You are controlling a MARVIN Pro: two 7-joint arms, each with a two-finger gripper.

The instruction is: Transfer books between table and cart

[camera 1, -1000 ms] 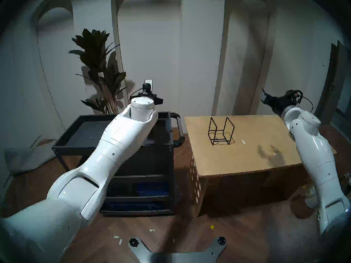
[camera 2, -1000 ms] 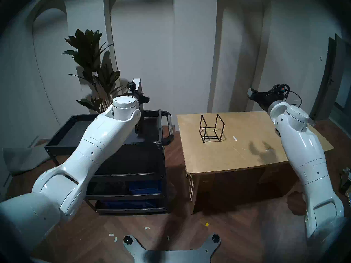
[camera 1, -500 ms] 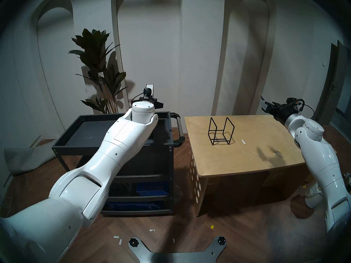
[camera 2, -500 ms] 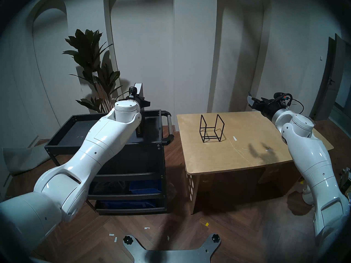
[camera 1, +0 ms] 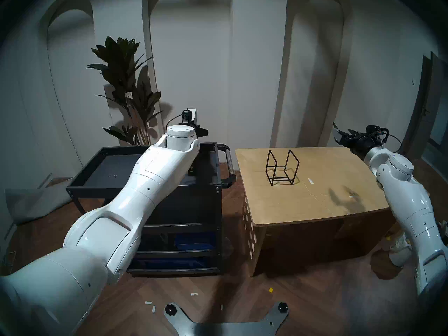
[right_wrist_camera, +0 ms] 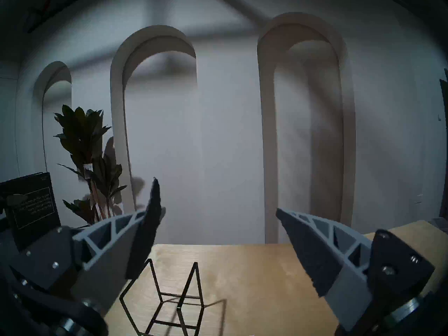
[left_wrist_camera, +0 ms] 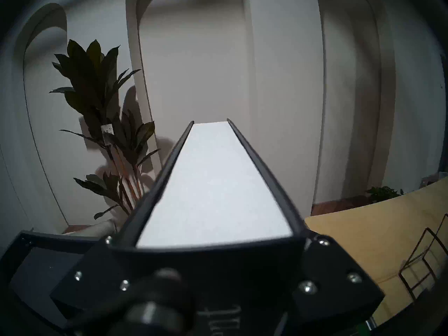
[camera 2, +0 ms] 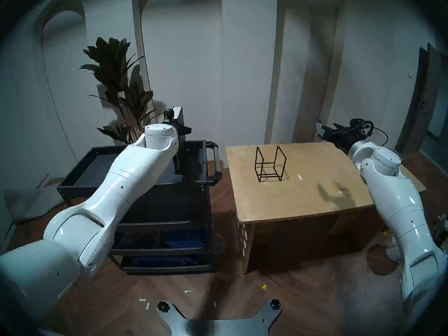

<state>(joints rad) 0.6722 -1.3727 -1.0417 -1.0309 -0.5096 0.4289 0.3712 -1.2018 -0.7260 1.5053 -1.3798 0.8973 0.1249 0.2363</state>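
Pale lettering runs down the spine of the black book and a boxed block of text lines marks its cover, but no word can be read; a white tag on the plant is likewise illegible

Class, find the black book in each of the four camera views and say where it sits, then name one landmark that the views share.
Head stereo left: book, upper centre-left, above the cart, mostly behind the left wrist.
Head stereo right: book, upright, centre-left.
Left wrist: book, centre, white page edges filling the middle.
Right wrist: book, far left edge.
Shared landmark: the potted plant.
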